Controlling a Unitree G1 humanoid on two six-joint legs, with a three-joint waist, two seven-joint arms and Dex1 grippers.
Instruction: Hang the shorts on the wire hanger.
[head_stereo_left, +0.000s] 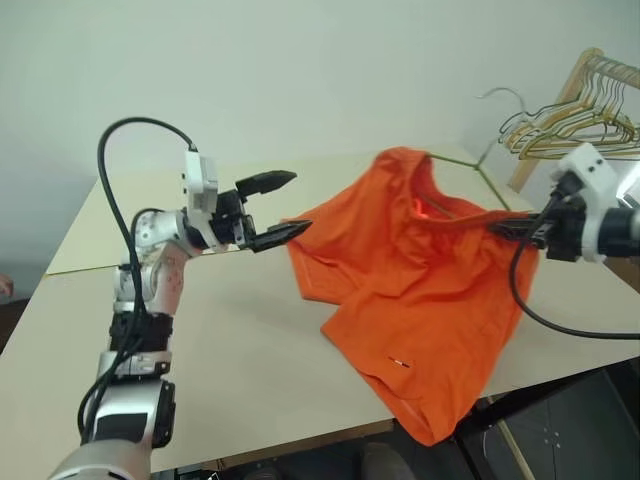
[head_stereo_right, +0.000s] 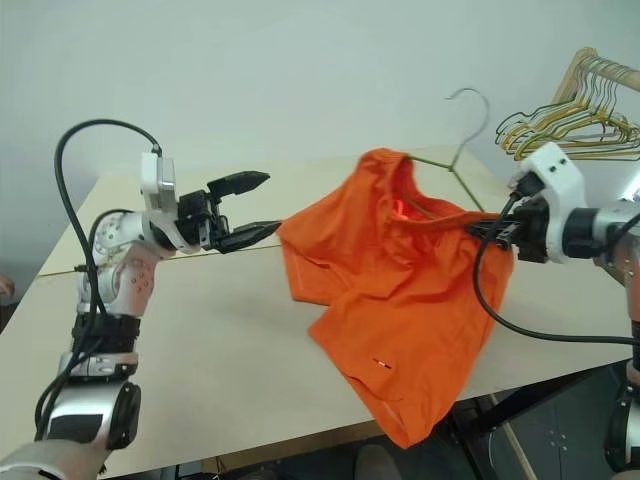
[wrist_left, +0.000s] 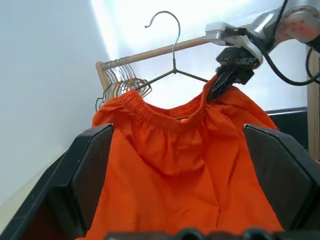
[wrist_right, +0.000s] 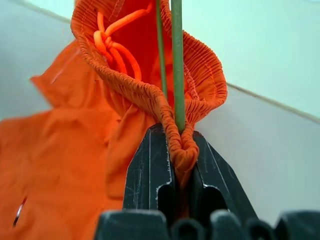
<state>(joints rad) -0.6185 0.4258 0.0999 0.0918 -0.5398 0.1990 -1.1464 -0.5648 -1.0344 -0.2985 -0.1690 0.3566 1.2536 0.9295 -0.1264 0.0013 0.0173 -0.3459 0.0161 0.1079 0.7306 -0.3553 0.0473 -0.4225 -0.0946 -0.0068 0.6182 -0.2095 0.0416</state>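
The orange shorts (head_stereo_left: 410, 290) are draped over the table's right half, one leg hanging past the front edge. Their gathered waistband (wrist_right: 150, 95) is lifted at the right. My right gripper (head_stereo_right: 470, 230) is shut on a fold of that waistband, and the thin wire hanger (head_stereo_right: 462, 150) runs down into the same pinch (wrist_right: 178, 137). The hanger's hook (wrist_left: 173, 45) stands up above the shorts, its body partly inside the waistband. My left gripper (head_stereo_left: 300, 202) is open just left of the shorts' left edge, pointing at them, with nothing between its fingers (wrist_left: 85, 175).
A wooden rack with a bunch of wire hangers (head_stereo_left: 590, 120) stands at the back right, behind my right arm. The beige table (head_stereo_left: 250, 330) has bare room at the left and front. Its front edge runs under the hanging leg of the shorts.
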